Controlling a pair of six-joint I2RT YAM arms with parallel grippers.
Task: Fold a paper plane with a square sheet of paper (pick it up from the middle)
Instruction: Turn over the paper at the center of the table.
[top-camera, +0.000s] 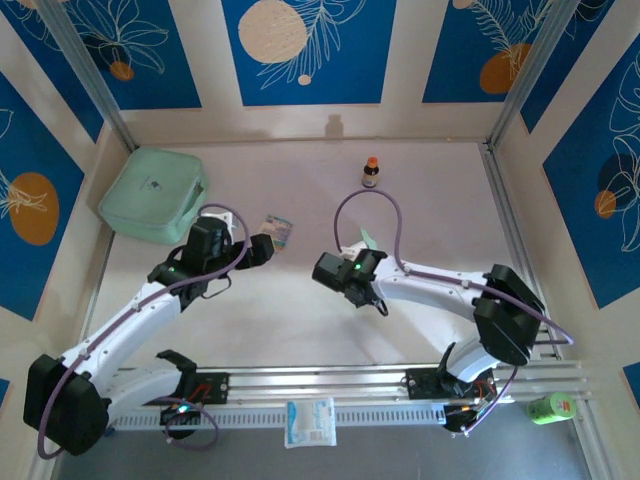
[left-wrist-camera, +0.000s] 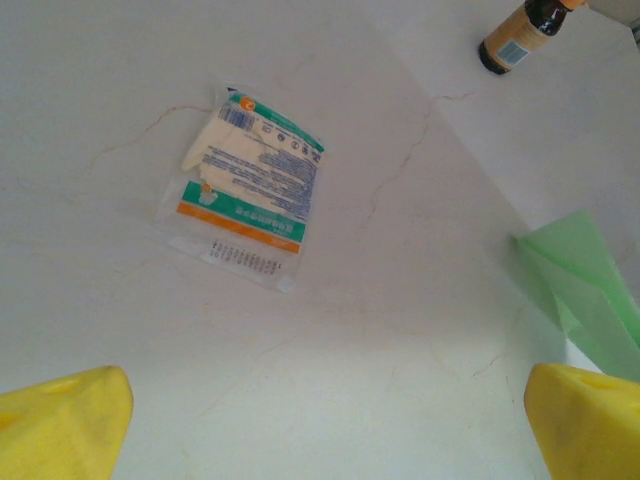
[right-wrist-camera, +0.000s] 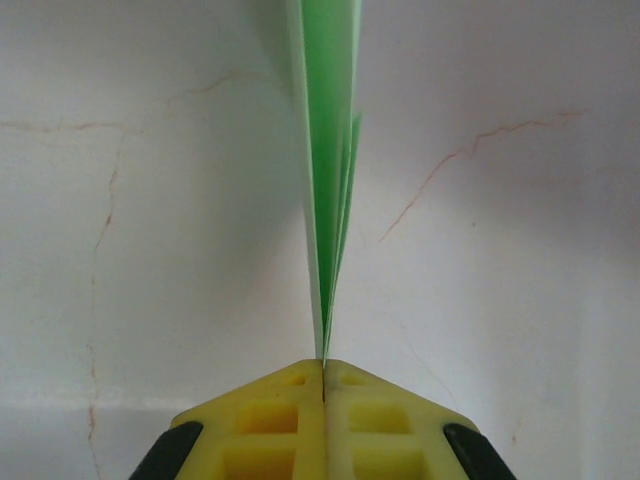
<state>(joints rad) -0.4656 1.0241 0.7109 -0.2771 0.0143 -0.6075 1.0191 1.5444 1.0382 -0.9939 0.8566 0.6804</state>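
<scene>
The square sheet of paper (right-wrist-camera: 330, 150) stood edge-on in several pale green layers. Its near edge was pinched by the right hand (right-wrist-camera: 323, 372), whose jaws were closed on it with no visible gap. In the top view it sat near the centre of the table (top-camera: 300, 320).

Folding appeared well advanced. Whether a finished pointed dart existed could not be determined, and setting it down seemed outstanding.

The left hand (left-wrist-camera: 325, 425) was spread wide and held nothing. A printed packet (left-wrist-camera: 245, 185) lay ahead of it and a small bottle (left-wrist-camera: 525, 30) stood farther off.
</scene>
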